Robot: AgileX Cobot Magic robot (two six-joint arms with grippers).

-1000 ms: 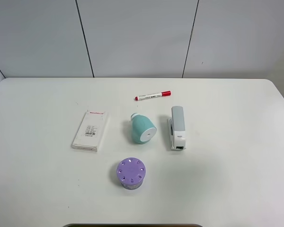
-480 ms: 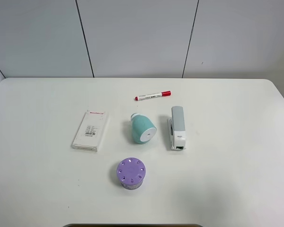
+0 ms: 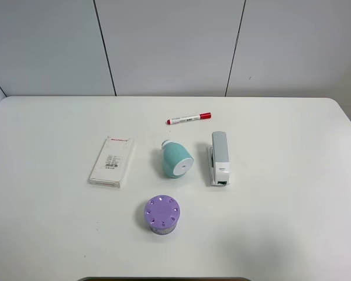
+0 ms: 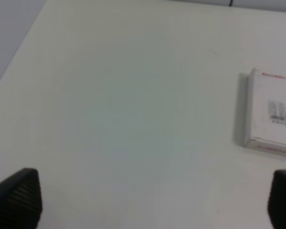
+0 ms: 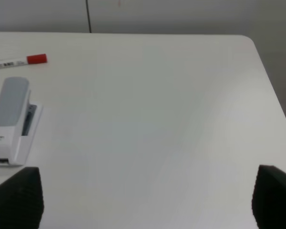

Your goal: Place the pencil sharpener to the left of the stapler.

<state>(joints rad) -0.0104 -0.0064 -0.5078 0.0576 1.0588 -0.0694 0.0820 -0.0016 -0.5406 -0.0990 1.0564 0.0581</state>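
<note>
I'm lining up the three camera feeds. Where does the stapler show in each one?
Exterior high: the stapler lies right of centre, beside the teal pencil sharpener.
Left wrist: not in it; only the white box shows.
Right wrist: at the left edge.
Shared landmark: the red-capped marker, just beyond the stapler.

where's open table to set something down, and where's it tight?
Free: the table right of the stapler, and left of the white box. Crowded: the middle, where the pencil sharpener sits between box and stapler, marker behind, purple cylinder in front.
</note>
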